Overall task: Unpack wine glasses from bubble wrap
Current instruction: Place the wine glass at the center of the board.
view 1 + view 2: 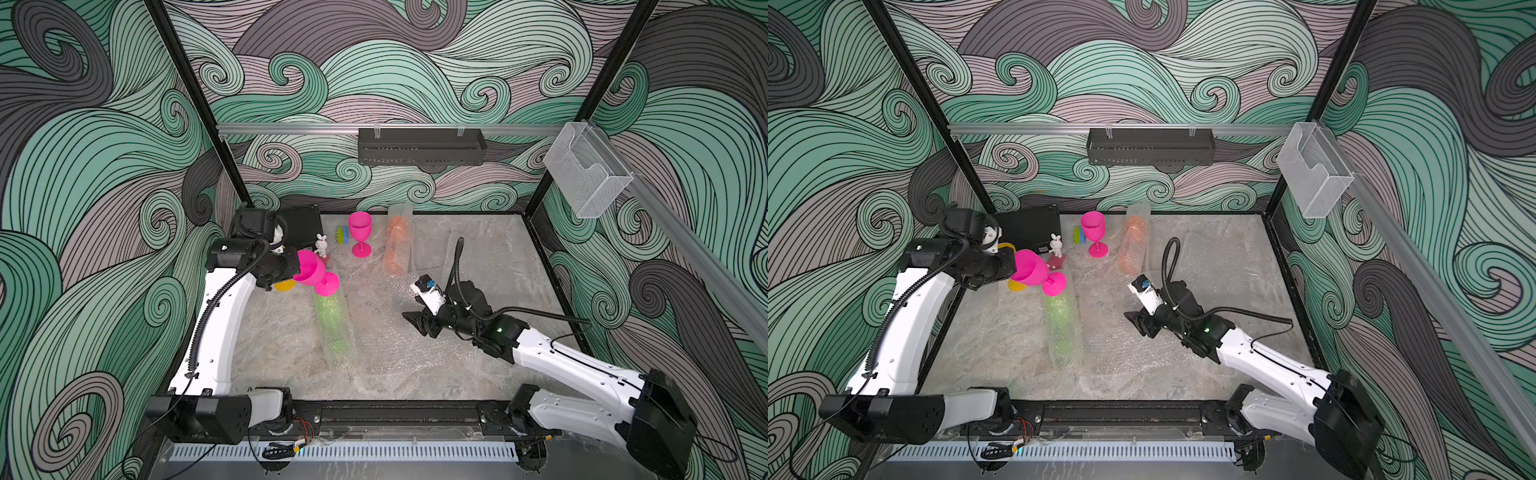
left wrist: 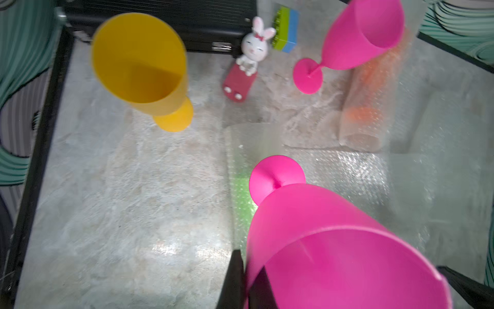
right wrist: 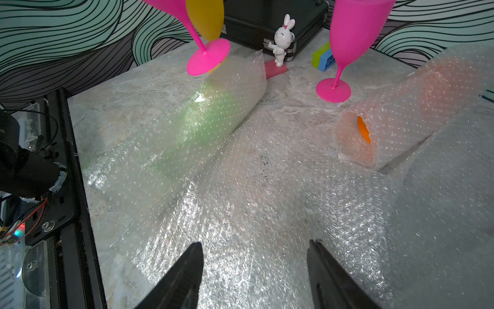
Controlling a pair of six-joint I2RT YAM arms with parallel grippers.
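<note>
so the left hand (image 1: 293, 271) is pinching a hot pink goblet (image 1: 311, 272) by its rim, tilted in the air near the yellow goblet (image 2: 139, 61). I'd stand it upright and lower it foot first onto bare worktop (image 1: 270, 345), gently. The right hand (image 3: 255, 242) hangs spread over flat bubble wrap (image 3: 267, 187).

In both top views the lime green plastic goblet (image 1: 333, 326) (image 1: 1064, 322) at centre frame is only a green smear inside its clear bubble-wrap tube (image 1: 343, 357). Its bowl and foot cannot be told apart. The orange plastic goblet (image 1: 397, 249), upper centre, is likewise veiled by a second bubble-wrap tube (image 1: 401, 212); the right wrist view bares just a sliver of it at the tube's mouth. The yellow plastic goblet (image 1: 284, 286), left of centre, is mostly hidden under the left gripper (image 1: 293, 271) and the hot pink plastic goblet (image 1: 311, 271) it holds, whose bowl covers the fingertips. In the left wrist view that bowl's rim is cut by the frame's edge, and everything is soft.
</note>
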